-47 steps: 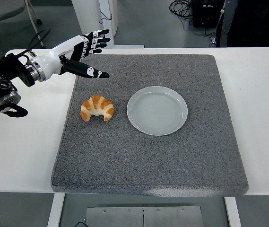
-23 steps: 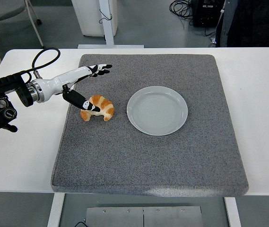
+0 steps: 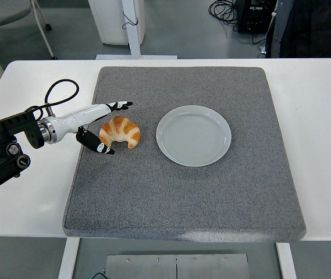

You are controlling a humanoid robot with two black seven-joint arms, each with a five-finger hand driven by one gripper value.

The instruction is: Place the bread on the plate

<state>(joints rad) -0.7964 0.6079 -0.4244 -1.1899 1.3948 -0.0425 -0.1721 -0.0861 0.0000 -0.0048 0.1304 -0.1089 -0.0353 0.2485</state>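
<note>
The bread (image 3: 120,131) is seen on the grey mat (image 3: 182,192) just left of the plate (image 3: 194,135), bracketed but not yet gripped by the spread fingers of the left hand (image 3: 98,127).

Left arm (image 3: 2,154) cut off by left edge; right arm unseen.

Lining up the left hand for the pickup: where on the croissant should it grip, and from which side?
Grip the croissant across its thick middle hump, coming from its left, where the left hand already brackets it: fingers behind, thumb in front. It lies flat on the grey mat, arched with both tips pointing toward the near edge, so the tapered ends would likely slip. The plate sits on its right.
</note>
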